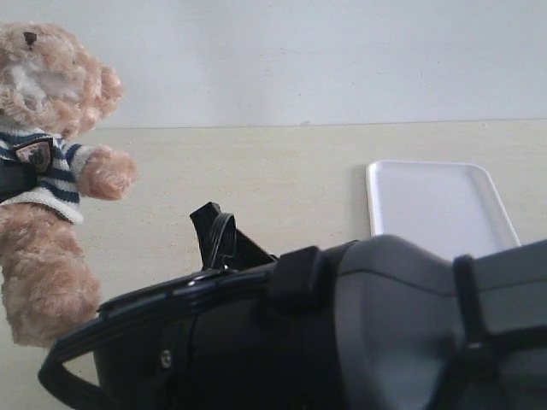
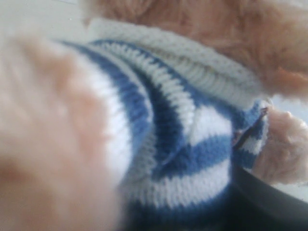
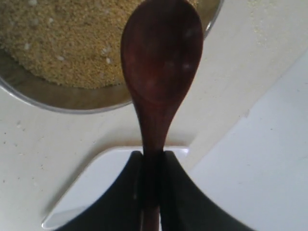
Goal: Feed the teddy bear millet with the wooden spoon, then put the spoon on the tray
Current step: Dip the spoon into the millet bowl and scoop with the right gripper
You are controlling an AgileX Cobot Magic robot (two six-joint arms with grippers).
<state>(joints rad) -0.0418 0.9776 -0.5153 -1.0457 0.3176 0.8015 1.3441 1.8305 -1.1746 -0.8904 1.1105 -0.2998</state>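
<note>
The teddy bear point(image 1: 47, 171) is upright at the far left, and its striped shirt point(image 2: 192, 144) fills the left wrist view. My left gripper point(image 1: 10, 181) is shut on its torso; one dark finger point(image 2: 269, 202) shows beside the shirt. My right gripper point(image 3: 152, 156) is shut on the handle of the wooden spoon point(image 3: 161, 62). The spoon's oval bowl is empty and hangs over the near rim of the metal bowl point(image 3: 72, 98), which is filled with millet point(image 3: 62, 43). A corner of the white tray point(image 3: 96, 185) lies under the right gripper. The tray point(image 1: 440, 205) is bare at the right.
My right arm point(image 1: 342, 333) fills the foreground of the exterior view and hides the metal bowl and the spoon there. A few loose grains point(image 3: 260, 29) lie on the beige table beside the bowl. A pale wall stands behind the table.
</note>
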